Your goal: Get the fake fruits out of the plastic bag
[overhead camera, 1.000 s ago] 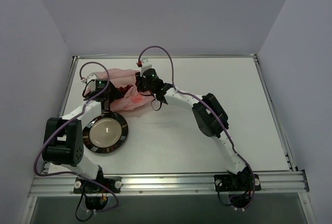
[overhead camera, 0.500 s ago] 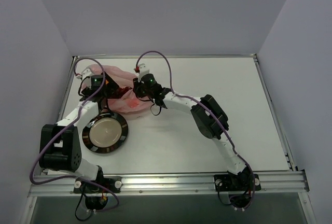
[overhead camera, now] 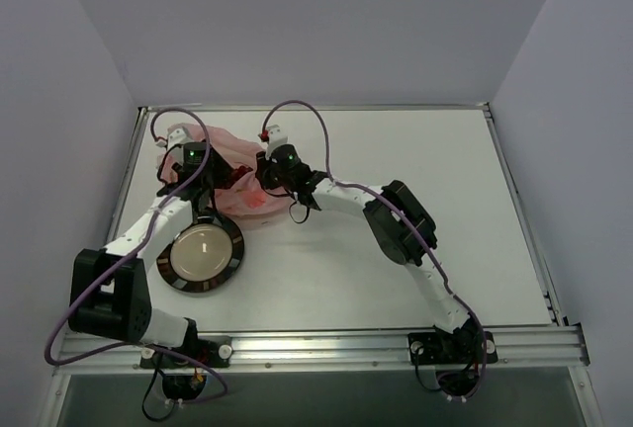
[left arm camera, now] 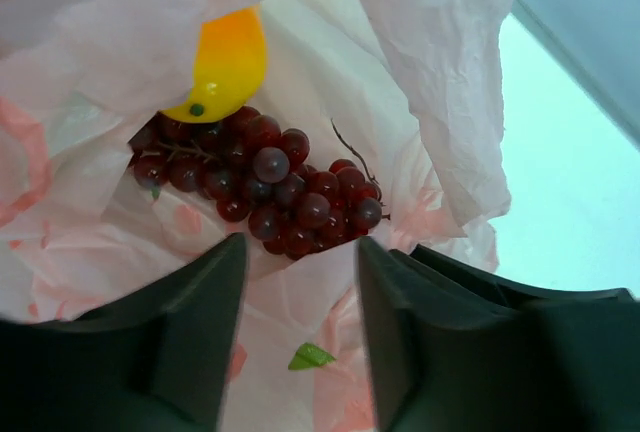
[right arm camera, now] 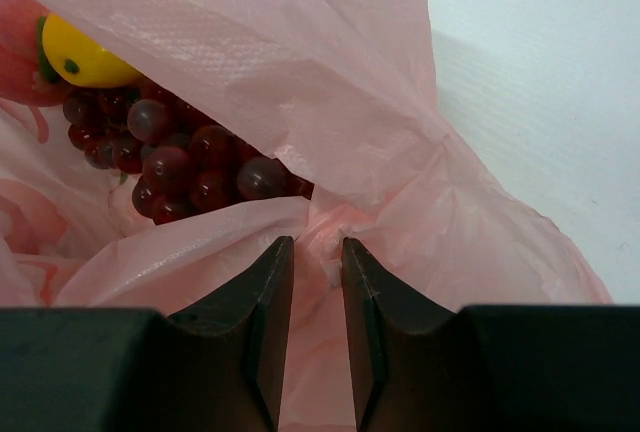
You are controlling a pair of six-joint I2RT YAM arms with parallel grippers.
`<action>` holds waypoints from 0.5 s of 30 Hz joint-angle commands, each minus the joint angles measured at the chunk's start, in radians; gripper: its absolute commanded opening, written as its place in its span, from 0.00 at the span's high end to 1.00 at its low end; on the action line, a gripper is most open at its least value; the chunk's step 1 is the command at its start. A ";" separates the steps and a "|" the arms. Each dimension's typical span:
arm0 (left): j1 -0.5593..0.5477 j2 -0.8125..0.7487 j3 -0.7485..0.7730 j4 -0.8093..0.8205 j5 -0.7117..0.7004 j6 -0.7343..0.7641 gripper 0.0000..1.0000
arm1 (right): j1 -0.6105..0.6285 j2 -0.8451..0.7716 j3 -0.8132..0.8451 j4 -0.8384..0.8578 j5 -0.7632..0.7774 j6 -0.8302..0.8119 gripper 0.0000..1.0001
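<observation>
Fake fruits (left arm camera: 300, 207) lie inside the plastic bag (overhead camera: 229, 148), which sits crumpled at the far left of the bench (overhead camera: 415, 150), just beyond the black-rimmed plate (overhead camera: 169, 263). Through the bag's mouth we see the dark red grape bunch (left arm camera: 255, 167), with the orange-yellow mango (left arm camera: 228, 67) touching its upper edge. Our left pincer (left arm camera: 298, 252) hangs inside the opening close to the grapes, jaws apart and nothing gripped; only bag film shows between them. Our right pincer (right arm camera: 318, 252) is clamped on a fold of the bag's rim, with pink film bunched between its fingers, just beside the grapes.
</observation>
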 commanded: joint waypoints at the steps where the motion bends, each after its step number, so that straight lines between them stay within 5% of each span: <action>1: -0.025 0.072 0.103 0.018 -0.027 0.042 0.59 | 0.010 -0.093 -0.012 0.052 0.021 0.018 0.78; 7: -0.025 0.209 0.090 0.131 0.047 0.085 0.62 | 0.011 -0.108 -0.039 0.058 0.027 0.007 0.78; 11: -0.025 0.241 0.031 0.262 0.130 0.114 0.32 | 0.007 -0.103 -0.037 0.063 0.022 0.002 0.78; 15: -0.025 0.290 0.088 0.233 0.157 0.165 0.24 | 0.004 -0.100 -0.029 0.063 0.012 0.001 0.78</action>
